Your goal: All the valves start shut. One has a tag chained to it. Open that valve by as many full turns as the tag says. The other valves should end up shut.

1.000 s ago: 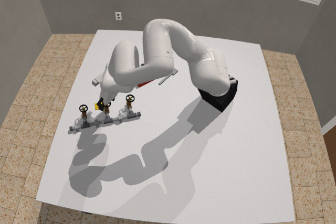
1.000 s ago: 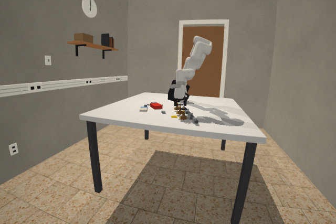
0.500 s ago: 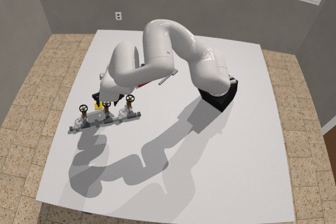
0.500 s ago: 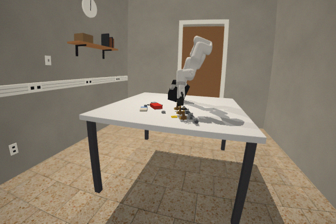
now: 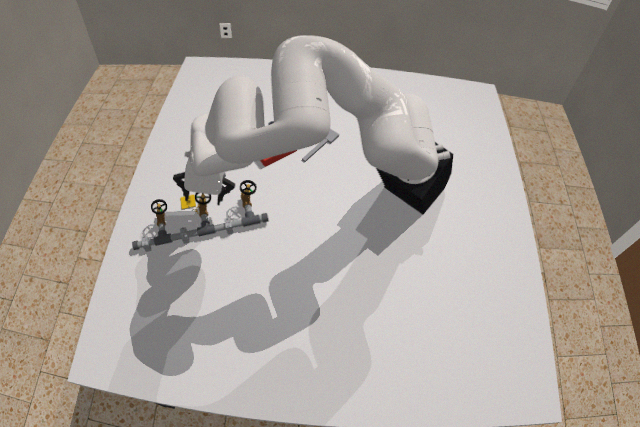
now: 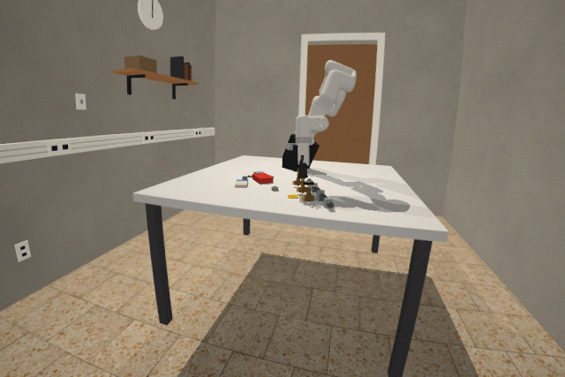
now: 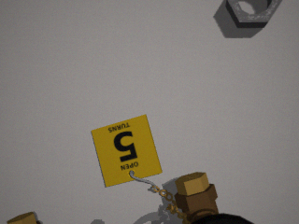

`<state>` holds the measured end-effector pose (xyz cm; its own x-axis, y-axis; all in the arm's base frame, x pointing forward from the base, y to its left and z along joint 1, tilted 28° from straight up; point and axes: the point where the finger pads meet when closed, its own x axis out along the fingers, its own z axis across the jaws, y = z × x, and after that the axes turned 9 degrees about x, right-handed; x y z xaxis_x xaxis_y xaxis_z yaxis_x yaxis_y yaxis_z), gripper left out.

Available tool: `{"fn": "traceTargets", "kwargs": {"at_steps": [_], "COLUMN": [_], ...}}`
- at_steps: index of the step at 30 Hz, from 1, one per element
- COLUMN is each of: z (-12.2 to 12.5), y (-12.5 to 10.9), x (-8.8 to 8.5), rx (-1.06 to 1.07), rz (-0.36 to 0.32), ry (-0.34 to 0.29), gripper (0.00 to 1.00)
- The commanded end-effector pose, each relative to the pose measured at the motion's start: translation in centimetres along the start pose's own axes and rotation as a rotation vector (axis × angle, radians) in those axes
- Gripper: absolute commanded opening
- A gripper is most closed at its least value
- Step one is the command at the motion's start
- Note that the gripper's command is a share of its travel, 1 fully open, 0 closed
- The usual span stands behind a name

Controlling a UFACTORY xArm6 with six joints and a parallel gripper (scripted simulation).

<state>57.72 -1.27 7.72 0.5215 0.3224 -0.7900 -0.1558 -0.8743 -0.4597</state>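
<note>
Three valves with black handwheels stand on a grey pipe [image 5: 217, 228] [image 6: 319, 197] at the table's left. The left valve [image 5: 156, 201] and right valve [image 5: 252, 183] carry no tag. The middle valve [image 5: 202, 199] has a yellow tag [image 5: 186, 202] [image 6: 292, 196] [image 7: 126, 150] chained to its brass body [image 7: 196, 191]; the tag reads "OPEN 5 TURNS". My gripper [image 5: 203, 189] [image 6: 301, 163] is open and empty, its fingers straddling the middle valve's handwheel from above. The fingers do not show in the wrist view.
A grey nut [image 7: 248, 11] [image 6: 274, 188] lies on the table beyond the tag. A red box [image 5: 276, 157] [image 6: 262, 177], a blue-and-white block [image 6: 241, 183] and a grey bar [image 5: 319, 145] lie further back. The arm's base [image 5: 416, 189] is at the right.
</note>
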Motion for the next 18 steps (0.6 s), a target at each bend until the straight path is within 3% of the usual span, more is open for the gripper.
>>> {"fn": "traceTargets", "kwargs": {"at_steps": [1, 3, 4, 18], "z": [-0.22, -0.22, -0.22, -0.22], "y": [-0.09, -0.09, -0.09, -0.09], "x": [-0.1, -0.1, -0.1, -0.1], "rx": [0.003, 0.003, 0.003, 0.003], "rz": [0.002, 0.002, 0.002, 0.002], "ry": [-0.015, -0.015, -0.015, -0.015], "gripper": [1.0, 1.0, 0.0, 0.0]}}
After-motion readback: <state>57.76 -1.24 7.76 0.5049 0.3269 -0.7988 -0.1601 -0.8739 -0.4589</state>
